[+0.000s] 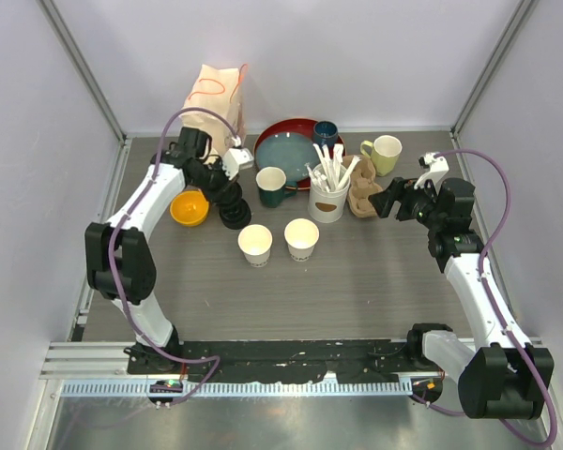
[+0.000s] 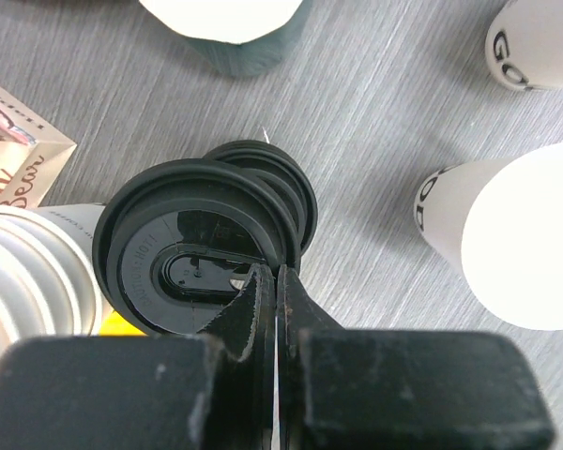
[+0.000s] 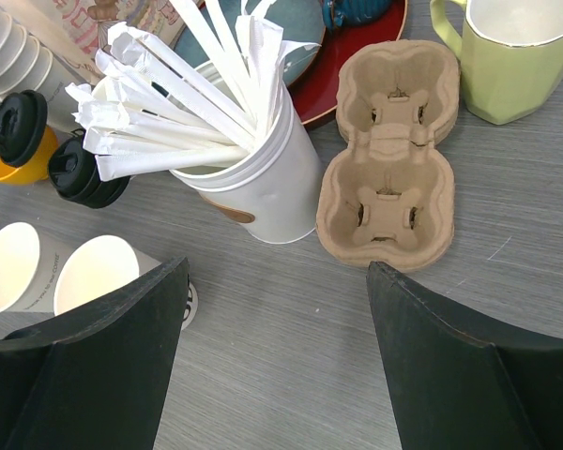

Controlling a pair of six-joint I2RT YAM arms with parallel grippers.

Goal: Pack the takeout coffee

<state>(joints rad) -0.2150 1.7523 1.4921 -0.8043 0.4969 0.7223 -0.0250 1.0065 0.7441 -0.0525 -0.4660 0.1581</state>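
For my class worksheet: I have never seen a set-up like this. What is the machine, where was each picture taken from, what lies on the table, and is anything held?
Two robot arms are bolted at the near edge of a table, each ending in a two-finger gripper. One picture looks down from above; the other two come from cameras on the wrists. On it stand two lidless paper cups, a stack of black lids, a cup carrier, a tub of paper-wrapped sticks, a teal mug, a yellow-green mug, an orange bowl and a paper bag. The left gripper is shut on one black lid; the right gripper is open and empty.
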